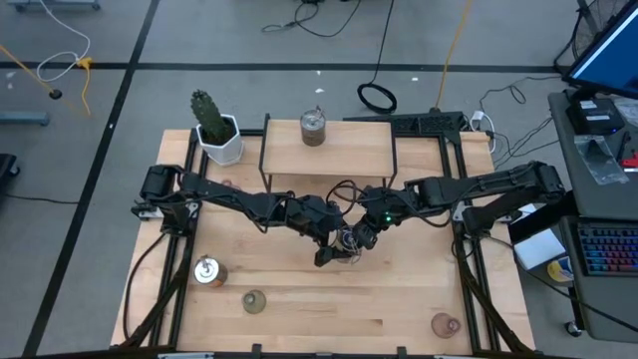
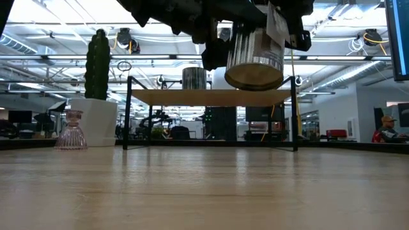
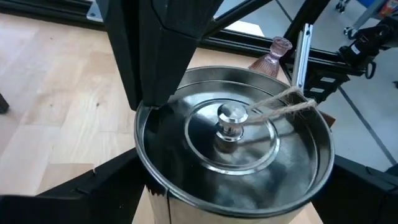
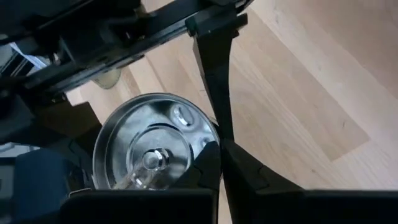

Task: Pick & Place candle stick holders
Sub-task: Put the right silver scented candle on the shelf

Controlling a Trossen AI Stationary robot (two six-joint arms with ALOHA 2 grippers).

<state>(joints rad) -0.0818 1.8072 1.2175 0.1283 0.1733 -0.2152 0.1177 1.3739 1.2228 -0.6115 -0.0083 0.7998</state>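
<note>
A squat silvery metal candle stick holder (image 2: 255, 57), with a knob and a twine tag inside its round top (image 3: 231, 119), hangs in the air above the middle of the table (image 1: 349, 243). My left gripper (image 1: 334, 246) and my right gripper (image 1: 363, 235) meet there, and both are shut on it. A second silvery holder (image 1: 312, 128) stands on the wooden shelf. A third (image 1: 207, 270) stands at the front left. An olive glass holder (image 1: 254, 300) and a pink one (image 1: 445, 323) stand near the front edge. Another pink one (image 2: 70, 130) stands by the cactus pot. My left gripper (image 3: 236, 177) has the holder's round body between its two fingers, one on each side of it, just below the rim. The holder is lifted clear of the table, its open top toward the wrist camera. My right gripper (image 4: 222, 157) pinches the holder's rim (image 4: 200, 144), one finger inside the cup and one outside. In the left wrist view its fingers (image 3: 155, 68) come down onto the rim from above. The holder hangs clear of the table, slightly tilted.
A green cactus in a white pot (image 1: 216, 130) stands at the back left. The wooden shelf on a black frame (image 1: 349, 155) spans the back middle. Black rails run along both table sides (image 1: 469, 269). Bare wood lies below the held holder (image 2: 204, 185).
</note>
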